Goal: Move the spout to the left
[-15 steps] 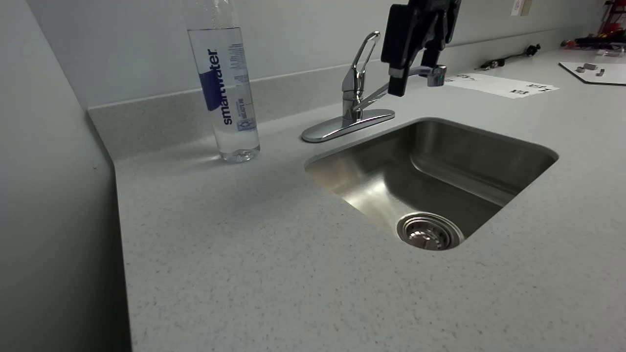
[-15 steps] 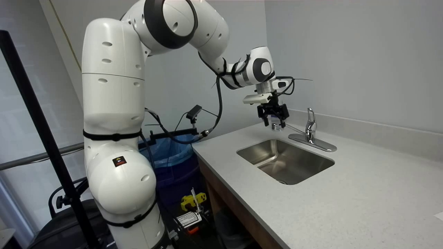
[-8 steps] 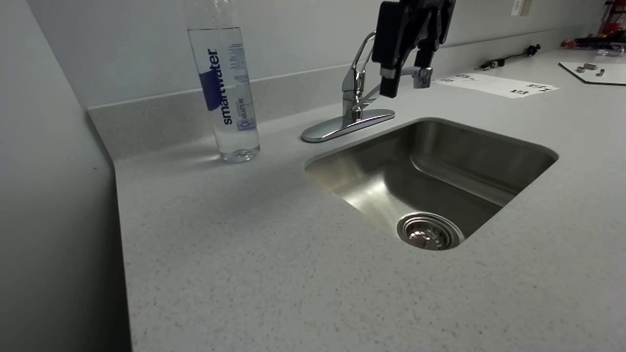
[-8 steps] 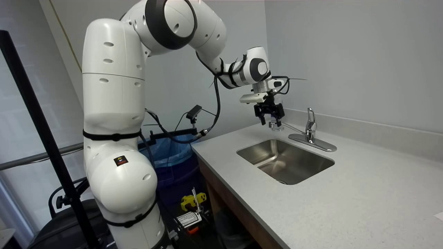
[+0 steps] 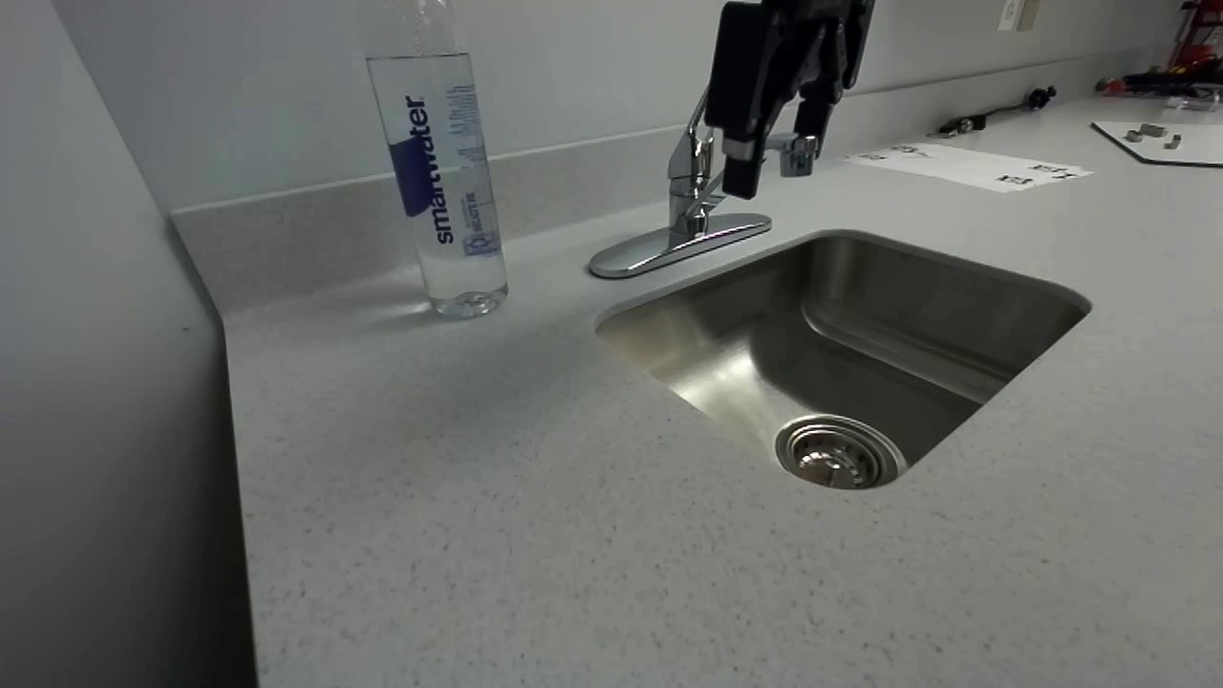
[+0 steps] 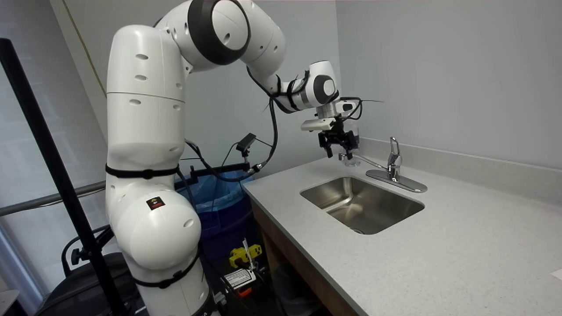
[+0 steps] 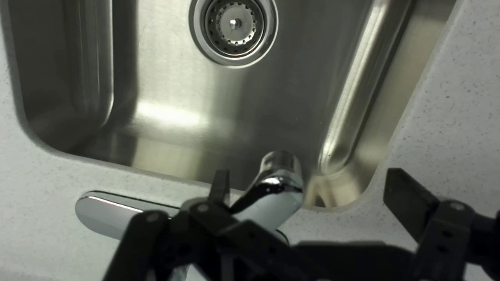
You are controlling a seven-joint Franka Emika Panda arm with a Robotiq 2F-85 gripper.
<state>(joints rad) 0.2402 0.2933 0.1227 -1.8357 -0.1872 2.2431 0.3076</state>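
We see the black two-finger gripper (image 7: 306, 182) pointing down with its fingers spread wide, holding nothing. The long, thin, shiny chrome spout (image 6: 371, 163) shows in the gap between those fingers; in the wrist view it lies much nearer one finger than the other, and we cannot tell whether the two touch. In an exterior view we follow the spout from the oval chrome faucet base (image 6: 412, 185) to its downturned tip, partly crossed by a finger. From the wrist we find that tip near a corner of the rectangular stainless-steel sink (image 7: 175, 78), which has a round metal drain (image 7: 236, 25) in its floor. The upright, looped chrome lever handle (image 6: 394, 151) rises above the base. We also see a tall clear water bottle with a blue label (image 5: 439, 191) standing upright on the speckled light-grey countertop (image 5: 459, 478), while the jointed white robot arm (image 6: 145, 114) arches over toward the faucet.
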